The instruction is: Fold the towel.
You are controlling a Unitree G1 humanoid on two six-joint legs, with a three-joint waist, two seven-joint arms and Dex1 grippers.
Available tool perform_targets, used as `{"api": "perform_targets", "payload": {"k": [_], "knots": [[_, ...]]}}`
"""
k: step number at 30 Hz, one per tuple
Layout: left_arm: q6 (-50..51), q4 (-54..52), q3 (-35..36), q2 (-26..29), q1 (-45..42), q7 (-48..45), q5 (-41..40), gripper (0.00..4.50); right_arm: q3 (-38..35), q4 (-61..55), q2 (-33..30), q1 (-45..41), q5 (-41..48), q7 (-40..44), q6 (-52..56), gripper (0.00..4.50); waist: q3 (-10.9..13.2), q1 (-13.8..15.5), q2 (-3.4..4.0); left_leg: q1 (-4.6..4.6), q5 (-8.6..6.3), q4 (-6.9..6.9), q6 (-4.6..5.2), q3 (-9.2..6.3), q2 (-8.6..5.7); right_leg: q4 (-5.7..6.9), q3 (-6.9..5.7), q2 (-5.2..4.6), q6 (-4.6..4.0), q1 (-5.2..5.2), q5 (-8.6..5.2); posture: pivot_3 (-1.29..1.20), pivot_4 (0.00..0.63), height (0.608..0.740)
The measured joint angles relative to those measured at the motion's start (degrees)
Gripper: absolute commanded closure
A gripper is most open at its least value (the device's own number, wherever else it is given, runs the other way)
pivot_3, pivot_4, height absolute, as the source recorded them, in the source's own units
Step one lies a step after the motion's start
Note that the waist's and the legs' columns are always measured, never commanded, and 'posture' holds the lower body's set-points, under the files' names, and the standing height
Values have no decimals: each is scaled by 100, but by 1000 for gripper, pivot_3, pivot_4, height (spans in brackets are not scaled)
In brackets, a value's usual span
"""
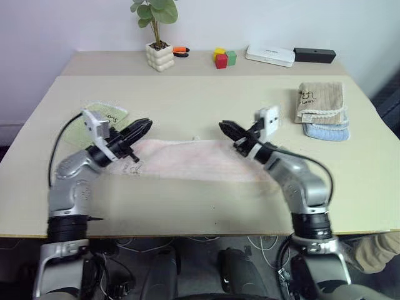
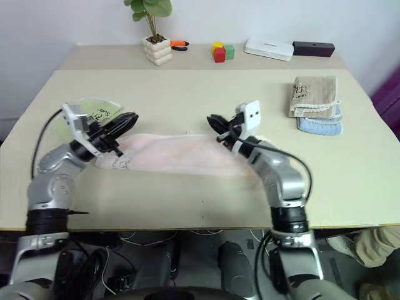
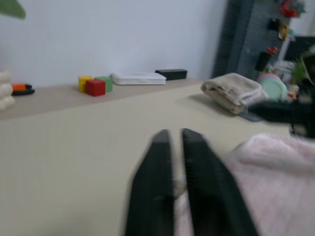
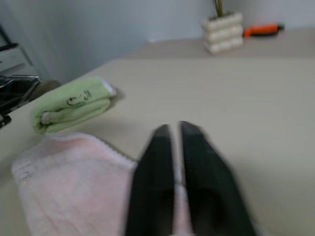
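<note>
1 light green towel [image 1: 100, 119], folded, at far left of desk [image 1: 187, 94], partly behind left arm. 1 left hand [image 1: 145, 127] just to its right, held above the desk surface, 2 black fingers [image 3: 157, 182] pressed nearly together w/ only a thin slit between, holding nothing. 1 pink towel, spread flat across desk centre btwn the 2 arms, white trim along edge, small dark logo near its left corner, left end under left hand, right end under right arm. 1 potted plant [image 1: 157, 37] in white lumpy pot at back left, w/ 1 orange-and-black tool [image 1: 180, 51] lying just beside it. 3 small blocks [image 1: 224, 57] at back centre: 1 yellow, 1 red, 1 green, clustered touching. 1 right hand [image 1: 226, 129] right of towel centre, pointing left toward the other hand, well apart from it; fingers closed to a thin slit, nothing caught btwn them. 1 flat white box [image 1: 270, 55] at back right, 1 black bar-shaped box [image 1: 314, 55] just beside it on the right. Stack of 2 folded towels at right: 1 beige towel [image 1: 321, 102] w/ dark logo on top, 1 blue towel [image 1: 326, 131] underneath, edge showing at near side.
</note>
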Motion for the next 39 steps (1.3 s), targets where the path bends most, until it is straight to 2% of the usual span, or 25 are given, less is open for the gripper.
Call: {"api": "perform_targets", "payload": {"k": [4,8,13,19,32,36,39], "knots": [[-399,205,-431,-811,41,731,579,4464,222,440,55,142,-608,-366,-790,4468,-1,-12,-2,1,0,4,0,0,-2,-1,0,2,0,2,0,0,150,740],[-816,962,-598,-1087,-60,1290,1088,4464,289,1013,60,173,-1127,-725,-1354,4468,-2,-57,-3,4,0,-5,0,0,1,-1,1,7,0,-3,0,0,150,740],[-1201,1659,-569,-1006,-160,1754,1495,4464,55,1414,220,250,-1255,-1279,-1480,4468,-2,-47,-3,5,0,-12,0,0,1,-2,2,7,0,-3,0,0,150,740],[-1239,1684,-422,-832,-150,1923,1514,4464,-480,1709,188,183,-1121,-1641,-1512,4468,-5,-28,-6,8,0,-10,0,-1,0,-3,1,6,0,2,0,0,150,740],[-944,1525,-48,-109,119,1632,1295,4464,-626,2176,-576,-40,-1104,-1148,-1606,4468,-7,-29,-9,10,0,-10,0,0,0,-5,1,5,-1,6,-1,0,150,740],[-467,1054,3,73,164,1164,877,3162,-734,2040,-657,-108,-687,-640,-1390,3203,-6,-36,-7,7,0,-12,0,-1,2,-6,1,6,-1,4,-1,0,150,740],[-249,599,4,209,21,1018,718,1564,-728,1560,-833,-179,-251,-94,-1049,1605,-6,-39,-6,7,0,-13,0,-1,2,-6,1,6,-1,3,-1,0,150,740]]}}
